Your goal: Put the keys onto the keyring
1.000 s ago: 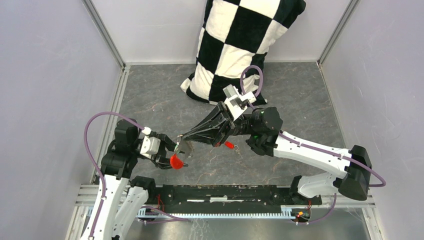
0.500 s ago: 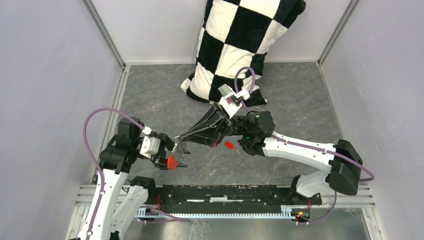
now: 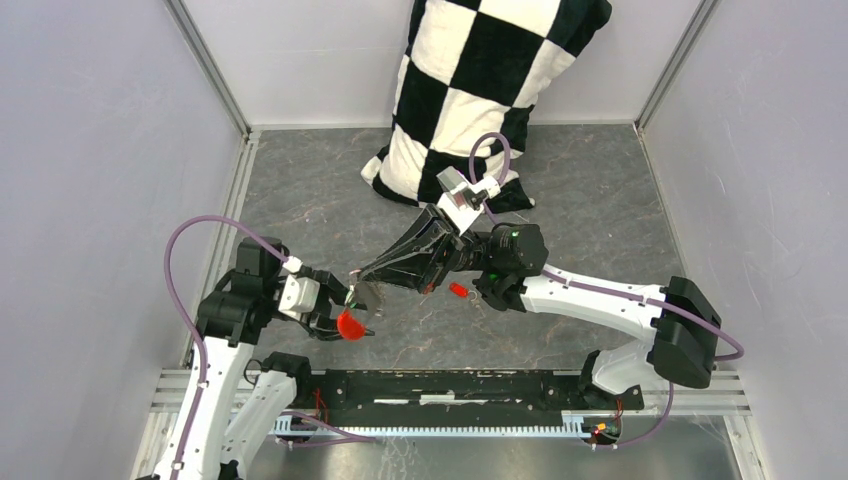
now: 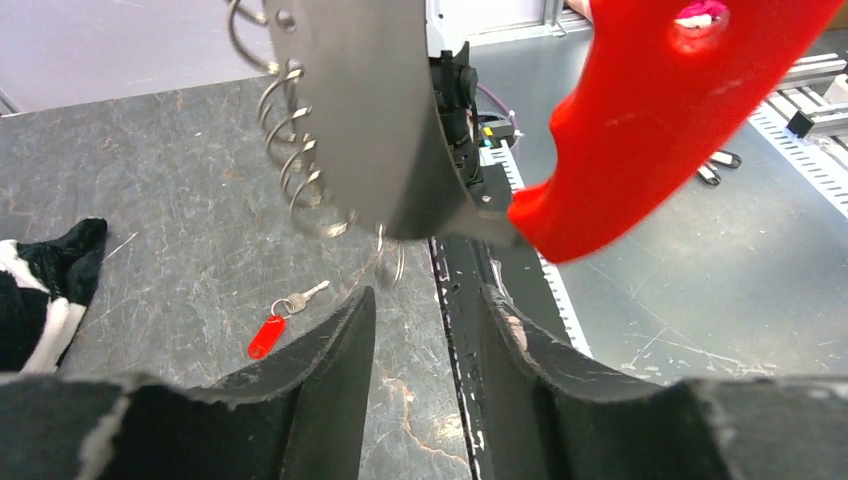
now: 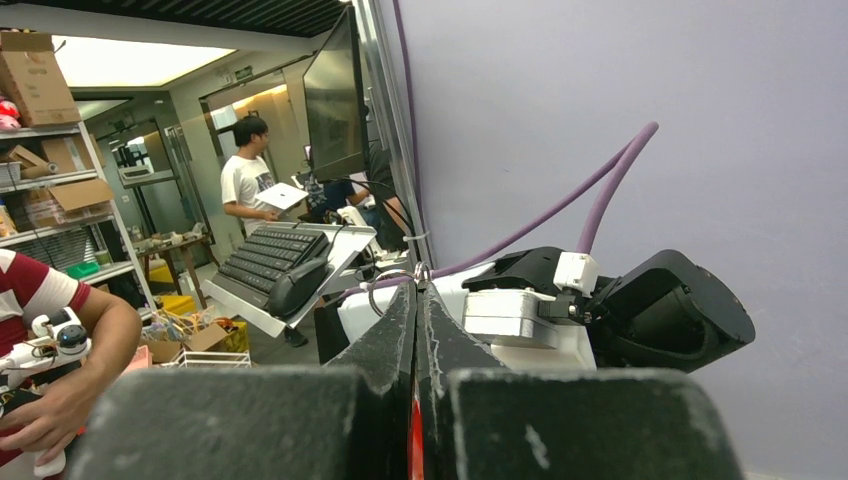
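Observation:
The keyring's red-and-grey fob (image 3: 349, 324) hangs between the two gripper tips. In the left wrist view the fob (image 4: 640, 120) and its wire rings (image 4: 295, 160) fill the top of the picture, just beyond my left gripper (image 4: 425, 300). That gripper's jaws stand apart, with the floor and a black rail showing in the gap. My right gripper (image 3: 360, 279) is shut and pinches a thin silver ring (image 5: 391, 286) at its very tip (image 5: 417, 290). The red-headed key (image 3: 459, 290) lies flat on the floor under the right arm and shows again in the left wrist view (image 4: 266, 337). A green speck (image 3: 351, 297) sits by the fingertips. I cannot tell what it is.
A black-and-white checkered pillow (image 3: 470, 90) leans against the back wall, and its corner (image 4: 40, 290) shows at the left. A black rail (image 3: 450, 385) runs along the near edge. Grey walls close in on both sides.
The right arm has shifted a little to the left, still pinching the ring. The fob swung slightly left and back. The left arm has barely moved.

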Robot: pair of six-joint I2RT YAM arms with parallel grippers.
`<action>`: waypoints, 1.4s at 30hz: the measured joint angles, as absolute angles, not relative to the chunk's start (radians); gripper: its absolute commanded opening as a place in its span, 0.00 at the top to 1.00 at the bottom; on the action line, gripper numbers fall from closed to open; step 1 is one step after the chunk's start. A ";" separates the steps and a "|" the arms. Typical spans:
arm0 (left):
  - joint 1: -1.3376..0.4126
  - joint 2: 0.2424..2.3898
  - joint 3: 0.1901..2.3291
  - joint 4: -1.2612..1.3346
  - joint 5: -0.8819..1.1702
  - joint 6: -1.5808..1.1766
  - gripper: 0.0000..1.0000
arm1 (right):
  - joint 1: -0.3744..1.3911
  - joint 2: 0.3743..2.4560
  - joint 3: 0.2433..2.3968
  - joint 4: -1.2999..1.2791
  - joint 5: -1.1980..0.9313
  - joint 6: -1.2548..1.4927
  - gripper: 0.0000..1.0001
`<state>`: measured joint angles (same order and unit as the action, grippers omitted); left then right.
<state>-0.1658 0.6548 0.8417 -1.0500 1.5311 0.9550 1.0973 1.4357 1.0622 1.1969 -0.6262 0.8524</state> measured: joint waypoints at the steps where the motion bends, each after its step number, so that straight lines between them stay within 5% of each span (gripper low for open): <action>1: -0.166 0.655 0.845 -1.052 1.531 0.957 0.48 | 1.097 1.436 1.062 1.200 -0.626 0.855 1.00; 6: -0.166 0.657 0.846 -1.062 1.531 0.971 0.51 | 1.097 1.458 1.062 1.242 -0.624 0.885 1.00; 11: -0.165 0.670 0.847 -1.069 1.531 0.985 0.81 | 1.097 1.485 1.062 1.253 -0.624 0.903 1.00; 14: -0.165 0.674 0.861 -1.070 1.531 0.987 0.90 | 1.097 1.488 1.062 1.257 -0.624 0.909 1.00; 28: -0.165 0.674 0.882 -1.091 1.531 1.008 0.98 | 1.097 1.490 1.062 1.286 -0.616 0.936 0.99; 42: -0.165 0.597 0.947 -0.986 1.236 1.155 0.98 | 1.063 1.346 0.976 1.148 -0.685 0.854 0.71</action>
<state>-0.1650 0.5972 0.9466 -0.9855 1.2362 1.1553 1.0630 1.3457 0.9756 1.1484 -0.6849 0.8536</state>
